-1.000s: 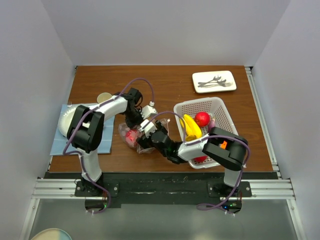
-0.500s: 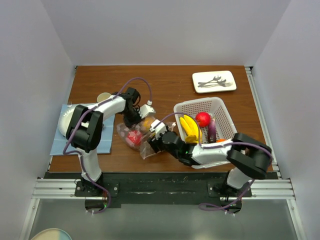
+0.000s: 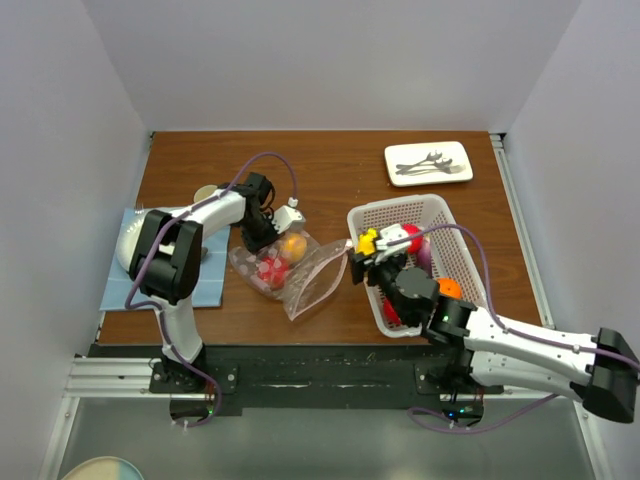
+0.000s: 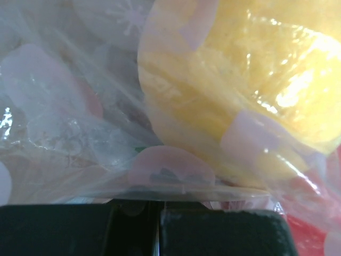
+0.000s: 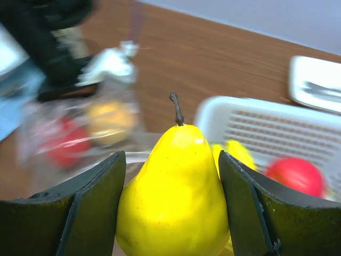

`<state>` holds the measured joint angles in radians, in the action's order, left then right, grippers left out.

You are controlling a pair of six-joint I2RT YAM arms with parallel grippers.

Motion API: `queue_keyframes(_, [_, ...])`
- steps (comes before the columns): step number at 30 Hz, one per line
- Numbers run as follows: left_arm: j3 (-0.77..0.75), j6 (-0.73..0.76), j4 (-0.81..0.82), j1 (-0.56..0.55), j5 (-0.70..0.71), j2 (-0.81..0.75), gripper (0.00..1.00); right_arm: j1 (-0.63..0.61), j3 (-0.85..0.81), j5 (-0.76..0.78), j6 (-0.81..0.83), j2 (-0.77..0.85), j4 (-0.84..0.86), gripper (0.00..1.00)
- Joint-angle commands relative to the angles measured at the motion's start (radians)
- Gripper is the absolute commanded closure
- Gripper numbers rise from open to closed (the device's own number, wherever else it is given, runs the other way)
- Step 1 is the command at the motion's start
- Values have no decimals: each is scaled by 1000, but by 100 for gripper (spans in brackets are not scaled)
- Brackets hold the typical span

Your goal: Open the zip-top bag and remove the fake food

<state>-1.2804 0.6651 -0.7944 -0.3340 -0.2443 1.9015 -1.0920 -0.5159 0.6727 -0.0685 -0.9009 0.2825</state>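
The clear zip-top bag (image 3: pixel 300 280) lies on the table with its mouth toward the right. An orange ball (image 3: pixel 293 245) and a red piece (image 3: pixel 267 270) show inside it. My left gripper (image 3: pixel 262 232) is shut on the bag's far edge; in the left wrist view the gripper (image 4: pixel 159 201) pinches the plastic (image 4: pixel 80 122) with the orange ball (image 4: pixel 245 69) behind it. My right gripper (image 3: pixel 368 243) is shut on a yellow pear (image 5: pixel 176 186) and holds it at the left rim of the white basket (image 3: pixel 447 220). The right gripper (image 5: pixel 171 160) has a finger on each side of the pear.
The basket (image 5: pixel 277 128) holds a banana (image 5: pixel 234 152), a red apple (image 5: pixel 295 173) and other pieces. A white tray with spoons (image 3: pixel 428 163) sits at the back right. A beige mug (image 3: pixel 208 195), a white bowl (image 3: pixel 135 245) and a blue cloth (image 3: pixel 120 285) are at the left.
My right gripper has pulled out of the bag's mouth and moved right to the basket with the yellow pear in it. The left gripper has stayed on the bag.
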Motion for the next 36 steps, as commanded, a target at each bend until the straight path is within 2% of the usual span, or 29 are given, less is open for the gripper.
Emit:
queue_keyframes(1, [16,-6,12,7,13,-33,100,84,11,467,-69,-48,-109,87])
queue_keyframes(2, [16,-9,11,7,13,-36,100,118,-22,478,-153,-64,-168,70])
queue_keyframes(3, [16,-9,9,7,11,-38,100,177,-30,447,-165,-78,-233,27])
queue_keyframes(4, [16,-9,9,7,10,-41,100,193,-36,439,-177,-108,-247,5])
queue_keyframes(5, [16,-9,8,7,8,-44,100,201,-32,435,-157,-116,-240,1])
queue_keyframes(9, [13,-10,4,9,8,-51,100,204,-4,273,-71,-78,-81,1])
queue_keyframes(12, [3,-9,1,7,10,-51,100,204,2,-5,1,-29,-25,1])
queue_keyframes(13, [-3,-10,-2,7,10,-51,100,204,-16,-194,9,-15,-34,1])
queue_keyframes(17, [-17,-12,0,9,-4,-42,100,185,-39,-454,22,-3,-48,2])
queue_keyframes(20, [-19,-16,7,9,-7,-27,100,95,-68,-421,39,-111,-114,27])
queue_keyframes(21, [-19,-19,11,9,-7,-22,100,40,-69,-414,41,-165,-100,43])
queue_keyframes(23, [-19,-24,15,9,-6,-12,100,8,-79,-407,27,-226,-72,58])
queue_keyframes(24, [-19,-25,17,9,-7,-10,100,-8,-87,-418,24,-284,-48,73])
queue_keyframes(25, [-22,-28,18,9,-7,-10,100,-15,-101,-420,22,-309,-33,83])
queue_keyframes(26, [-25,-27,14,9,-10,-13,100,-23,-108,-420,18,-331,-20,91])
queue_keyframes(27, [-30,-28,9,9,-12,-15,100,-29,-114,-424,19,-354,6,94])
queue_keyframes(33, [-115,-27,-54,15,-30,-35,100,-32,-156,-420,47,-480,87,89])
queue_keyframes(35, [-128,-30,-68,15,-44,-42,100,-32,-174,-426,59,-536,116,82])
queue_keyframes(36, [-126,-30,-69,13,-49,-44,100,-32,-179,-432,61,-561,154,75])
